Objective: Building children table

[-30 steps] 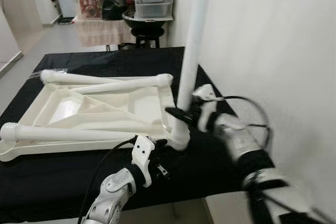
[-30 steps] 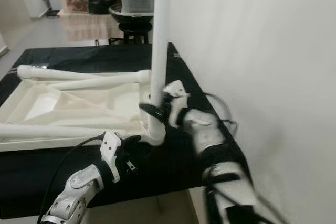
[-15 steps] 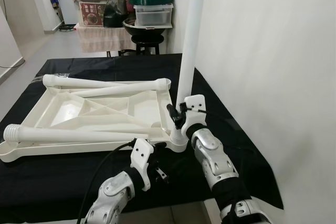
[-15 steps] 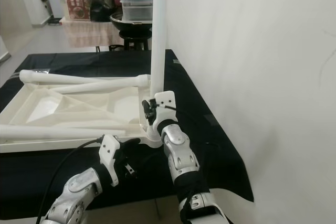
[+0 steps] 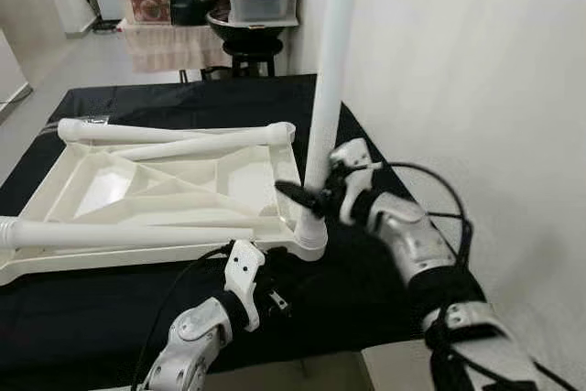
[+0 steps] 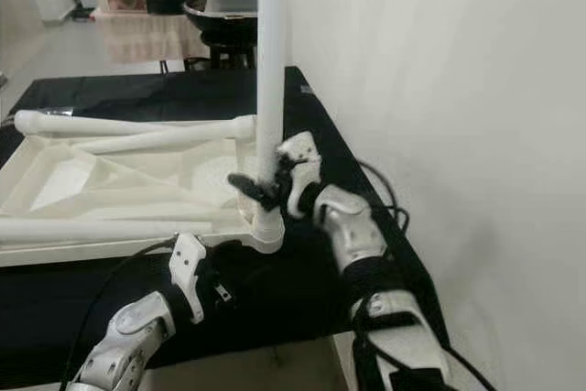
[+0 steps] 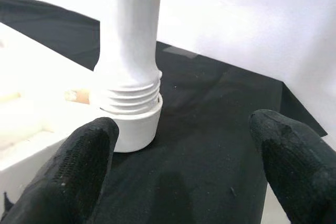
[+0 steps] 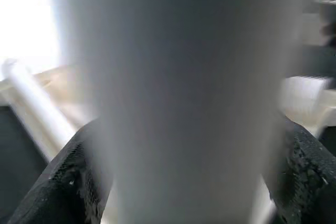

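Right gripper (image 5: 311, 197) swung back around upright leg (image 5: 328, 70), jaws open around it: another screwing turn into tabletop (image 5: 165, 191) socket. Left gripper (image 7: 184, 166) wide apart, empty.

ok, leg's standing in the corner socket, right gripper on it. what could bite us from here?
1. Threads on the upright leg show above the socket: it looks only partly screwed in and could cross-thread or wobble.
2. The right gripper is open around the tall leg low down, so the top may sway toward the wall.
3. The left gripper is open and not touching the tabletop, which might turn with the leg.
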Robot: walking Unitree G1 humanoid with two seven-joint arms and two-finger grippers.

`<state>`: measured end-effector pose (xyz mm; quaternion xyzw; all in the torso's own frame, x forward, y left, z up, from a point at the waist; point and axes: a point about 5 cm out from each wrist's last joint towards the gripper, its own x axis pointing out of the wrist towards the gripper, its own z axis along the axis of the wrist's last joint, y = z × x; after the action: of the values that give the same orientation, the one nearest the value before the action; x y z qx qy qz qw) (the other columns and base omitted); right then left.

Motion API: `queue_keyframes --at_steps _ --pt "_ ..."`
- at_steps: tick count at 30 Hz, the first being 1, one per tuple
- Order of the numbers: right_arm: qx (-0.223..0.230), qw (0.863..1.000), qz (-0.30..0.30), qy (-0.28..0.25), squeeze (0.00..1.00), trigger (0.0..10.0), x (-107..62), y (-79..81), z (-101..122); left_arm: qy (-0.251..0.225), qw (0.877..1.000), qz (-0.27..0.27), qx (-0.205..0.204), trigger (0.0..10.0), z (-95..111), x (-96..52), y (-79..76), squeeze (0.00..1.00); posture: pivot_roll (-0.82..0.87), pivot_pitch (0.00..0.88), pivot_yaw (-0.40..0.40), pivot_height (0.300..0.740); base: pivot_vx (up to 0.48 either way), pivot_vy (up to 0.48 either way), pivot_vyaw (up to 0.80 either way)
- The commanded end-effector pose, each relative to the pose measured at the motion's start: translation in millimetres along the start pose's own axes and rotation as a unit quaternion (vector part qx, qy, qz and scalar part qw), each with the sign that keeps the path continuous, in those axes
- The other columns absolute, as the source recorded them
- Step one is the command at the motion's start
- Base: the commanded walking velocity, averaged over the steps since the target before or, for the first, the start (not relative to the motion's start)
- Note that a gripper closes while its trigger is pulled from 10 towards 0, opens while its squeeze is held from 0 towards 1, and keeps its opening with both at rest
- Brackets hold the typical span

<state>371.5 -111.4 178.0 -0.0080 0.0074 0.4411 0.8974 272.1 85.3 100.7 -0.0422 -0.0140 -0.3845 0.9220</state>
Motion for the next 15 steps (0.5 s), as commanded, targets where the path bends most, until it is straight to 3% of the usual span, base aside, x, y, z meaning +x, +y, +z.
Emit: queue_keyframes --at_steps 1,6,7,8,9,10,15 --pt "-0.017 0.999 0.039 0.023 0.00 10.0 -2.9 -1.6 -2 0.010 1.000 0.002 -0.003 10.0 -4 -4.2 -1.5 0.00 0.06 0.000 -0.071 0.740 0.000 0.000 0.00" --pt "-0.025 0.995 0.089 0.040 0.00 10.0 -8.8 -10.5 5 0.012 1.000 0.002 -0.004 10.0 -4 -3.7 -3.8 0.00 0.07 0.000 -0.079 0.740 0.000 0.000 0.00" --pt "-0.021 0.995 0.091 0.035 0.00 5.7 -9.0 -12.0 8 0.012 1.000 0.002 -0.004 10.0 -4 -3.4 -4.1 0.00 0.07 0.000 -0.080 0.740 0.000 0.000 0.00" --pt "-0.021 0.995 0.091 0.035 0.00 5.7 -9.0 -12.0 8 0.012 1.000 0.002 -0.004 10.0 -4 -3.4 -4.1 0.00 0.07 0.000 -0.080 0.740 0.000 0.000 0.00" --pt "-0.017 0.995 0.095 0.031 0.00 4.4 -9.6 -14.0 11 0.012 1.000 0.003 -0.004 10.0 -4 -3.2 -4.3 0.00 0.07 0.000 -0.081 0.740 0.000 0.000 0.00" --pt "-0.013 0.995 0.098 0.026 0.00 0.0 -10.7 -16.0 13 0.012 1.000 0.003 -0.004 10.0 -4 -2.9 -4.5 0.00 0.07 0.000 -0.081 0.740 0.000 0.000 0.00" --pt "-0.008 0.994 0.108 0.020 0.00 0.0 -14.9 -18.9 14 0.011 1.000 0.003 -0.005 10.0 -4 -2.6 -4.6 0.00 0.07 0.000 -0.077 0.740 0.000 0.000 0.00"
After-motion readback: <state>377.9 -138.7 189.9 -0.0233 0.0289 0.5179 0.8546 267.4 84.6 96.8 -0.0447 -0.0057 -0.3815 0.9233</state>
